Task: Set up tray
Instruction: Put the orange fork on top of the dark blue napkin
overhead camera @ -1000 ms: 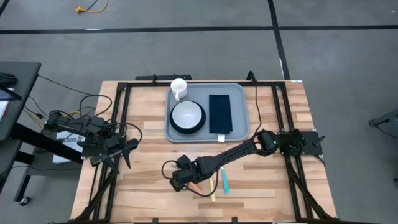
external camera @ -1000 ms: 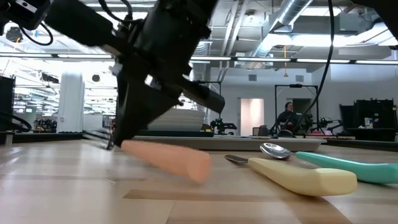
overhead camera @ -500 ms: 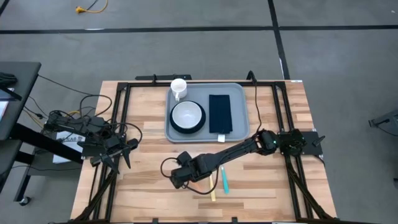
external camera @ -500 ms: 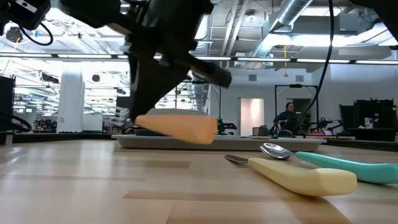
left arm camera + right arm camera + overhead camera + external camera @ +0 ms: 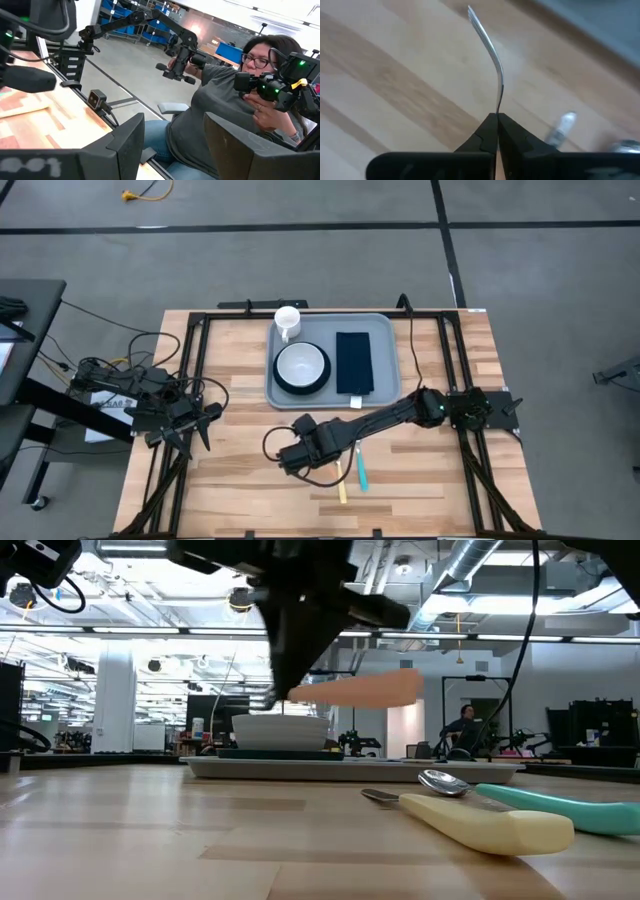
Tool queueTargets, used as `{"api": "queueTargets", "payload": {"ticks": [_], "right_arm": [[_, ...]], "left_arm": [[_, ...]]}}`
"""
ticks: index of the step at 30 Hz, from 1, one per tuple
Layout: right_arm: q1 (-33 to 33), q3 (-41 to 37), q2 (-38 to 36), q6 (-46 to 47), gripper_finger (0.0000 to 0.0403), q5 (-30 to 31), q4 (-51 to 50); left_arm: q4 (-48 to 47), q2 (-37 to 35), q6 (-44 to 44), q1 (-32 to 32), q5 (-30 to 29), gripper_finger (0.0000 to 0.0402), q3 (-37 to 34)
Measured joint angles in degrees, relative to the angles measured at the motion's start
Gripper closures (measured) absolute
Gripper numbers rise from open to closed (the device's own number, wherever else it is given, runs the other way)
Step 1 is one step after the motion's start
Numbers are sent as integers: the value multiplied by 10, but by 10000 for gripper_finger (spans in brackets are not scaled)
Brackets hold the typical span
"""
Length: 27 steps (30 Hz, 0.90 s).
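Two arms share a pale wooden table (image 5: 230,480). From above, the right gripper (image 5: 290,459) sits low over the near middle of the tabletop, its arm stretched across from the right edge. Beyond it, toward the far side, lies the tray (image 5: 385,395), grey-blue and flat, already carrying a white bowl on a dark plate (image 5: 301,367) and a dark folded napkin (image 5: 354,362); a white mug (image 5: 287,320) stands at the tray's far corner. Just beside the gripper, on its arm side, a yellow-handled utensil (image 5: 341,476) and a teal-handled utensil (image 5: 361,473) wait on the wood, probably next for the tray. The left gripper (image 5: 205,423) rests well apart, at the table's left edge.

At table height, the right gripper (image 5: 285,690) hangs above the wood, clamped on an orange-handled utensil (image 5: 365,689) held level and clear of the surface, likely so it can travel over the tray's rim. The tray shows as a low band behind it. Nearer the camera lie a spoon bowl (image 5: 441,781) and the yellow and teal handles. Behind is a large workshop with ceiling ducts and a seated person (image 5: 462,730).

Left wrist view: its two fingers (image 5: 127,140) stand apart, holding nothing; past them a seated person in a grey shirt (image 5: 215,110) handles control arms.

Right wrist view: the fingers (image 5: 485,137) pinch tight on a thin metal stem, a fork (image 5: 487,55) by its look, above wood grain.
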Motion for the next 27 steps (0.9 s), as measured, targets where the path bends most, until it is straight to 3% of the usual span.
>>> {"api": "queueTargets", "payload": {"ticks": [11, 20, 27], "right_arm": [[-22, 12, -41, 0, 403, 21, -165], [-48, -15, -136, -44, 403, 91, -167], [-74, -114, -260, -39, 403, 160, -165]], "left_arm": [[5, 0, 0, 0, -5, 209, 0], [10, 0, 0, 0, -46, 209, 0], [25, 0, 0, 0, -51, 209, 0]]}}
